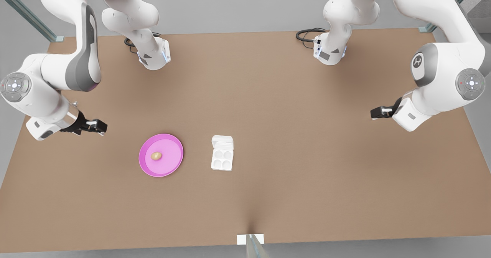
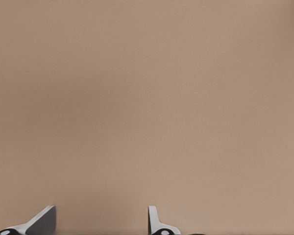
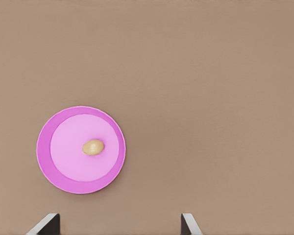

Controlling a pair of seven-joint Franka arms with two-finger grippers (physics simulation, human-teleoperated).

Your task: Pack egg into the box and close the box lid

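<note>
Egg (image 1: 156, 156), small, tan-brown and oval, lay on the round pink plate (image 1: 147, 166) beside the open white four-cup box (image 1: 222, 159); we saw both right gripper (image 1: 100, 126) and left gripper (image 1: 376, 113) spread and empty, presumably awaiting pickup.

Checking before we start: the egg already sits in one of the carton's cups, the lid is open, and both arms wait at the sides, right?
Not quite. The front view shows the egg on the pink plate; the cups of the box are empty. The box lid is open, and the right gripper and left gripper wait at the sides.
</note>
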